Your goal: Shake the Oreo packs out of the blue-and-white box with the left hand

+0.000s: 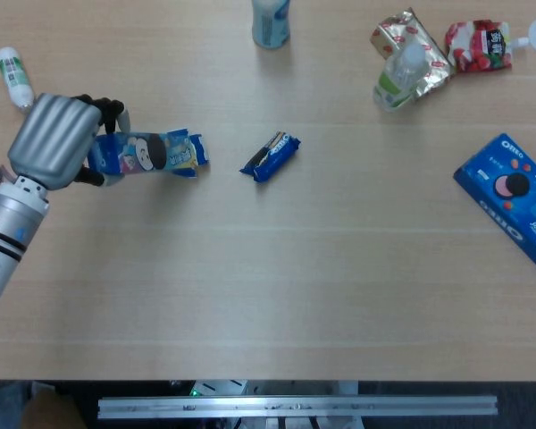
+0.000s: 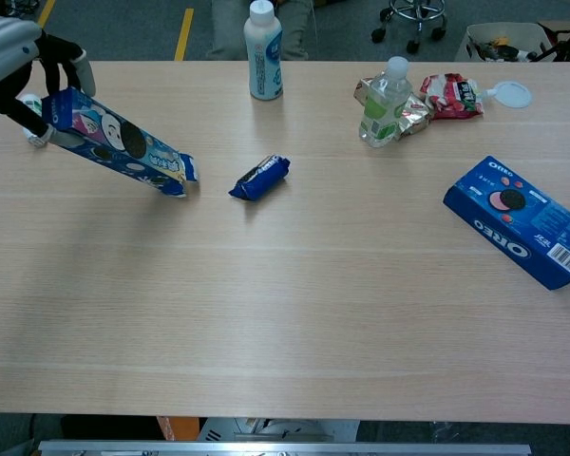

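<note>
My left hand [image 1: 55, 141] [image 2: 19, 59] grips the blue-and-white box [image 1: 147, 154] [image 2: 117, 142] by its closed end, high above the table's left side. The box slopes down to the right, its open flap end lowest, just above the wood. One dark blue Oreo pack [image 1: 271, 156] [image 2: 260, 178] lies on the table to the right of the box's mouth, apart from it. Whether more packs remain inside the box is hidden. My right hand is in neither view.
A second, larger blue Oreo box [image 1: 514, 197] [image 2: 522, 221] lies flat at the right. At the back stand a white bottle [image 2: 264, 50] and a clear bottle [image 2: 385, 101] beside snack pouches [image 2: 455, 96]. A small white bottle [image 1: 15, 79] lies at the far left.
</note>
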You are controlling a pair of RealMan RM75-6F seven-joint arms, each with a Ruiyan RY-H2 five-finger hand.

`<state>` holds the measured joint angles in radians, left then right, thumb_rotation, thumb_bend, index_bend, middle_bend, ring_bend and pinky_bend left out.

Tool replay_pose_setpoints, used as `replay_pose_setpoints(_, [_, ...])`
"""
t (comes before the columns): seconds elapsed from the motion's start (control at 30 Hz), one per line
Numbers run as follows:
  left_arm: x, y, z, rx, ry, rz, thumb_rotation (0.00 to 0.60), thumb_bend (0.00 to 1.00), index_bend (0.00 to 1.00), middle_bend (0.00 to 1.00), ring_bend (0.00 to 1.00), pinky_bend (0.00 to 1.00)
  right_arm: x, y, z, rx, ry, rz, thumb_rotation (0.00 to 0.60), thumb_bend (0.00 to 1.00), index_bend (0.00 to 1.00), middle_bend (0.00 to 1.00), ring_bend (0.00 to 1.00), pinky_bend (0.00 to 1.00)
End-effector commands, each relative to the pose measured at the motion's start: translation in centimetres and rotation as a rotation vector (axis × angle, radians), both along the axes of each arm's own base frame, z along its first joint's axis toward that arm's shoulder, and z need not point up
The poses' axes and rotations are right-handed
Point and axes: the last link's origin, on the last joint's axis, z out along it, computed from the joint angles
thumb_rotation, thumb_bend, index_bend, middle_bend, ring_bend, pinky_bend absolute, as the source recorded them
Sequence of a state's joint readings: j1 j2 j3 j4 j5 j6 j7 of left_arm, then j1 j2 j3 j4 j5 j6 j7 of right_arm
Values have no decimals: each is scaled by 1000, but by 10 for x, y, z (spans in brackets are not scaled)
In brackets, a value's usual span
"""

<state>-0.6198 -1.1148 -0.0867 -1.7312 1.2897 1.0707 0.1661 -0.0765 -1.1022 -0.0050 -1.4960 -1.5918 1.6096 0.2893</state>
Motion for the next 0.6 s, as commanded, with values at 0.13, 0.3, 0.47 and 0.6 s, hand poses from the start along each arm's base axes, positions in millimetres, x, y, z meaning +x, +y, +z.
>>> replay_pose_setpoints(0.13, [-3,-10,-19,-26,226,-109,600,112,511,580,507,756,0,0,1,-1,0,1,600,333,408,443,458,456])
replay_pose_setpoints(0.3, [-2,-16,-31,-47,299,-162,600,112,509,580,503,756,-1,0,0,-1,-2,-2,600,333,408,443,458,456])
replay_pose_setpoints(0.47, [0,-15,-32,-37,315,-183,600,112,507,580,503,756,-1,0,1,-4,-3,1,600,333,408,443,458,455])
replay_pose_setpoints(0.6, [2,-9,-21,29,264,-172,600,112,507,577,502,756,-1,0,2,-5,-3,1,600,333,408,443,458,456])
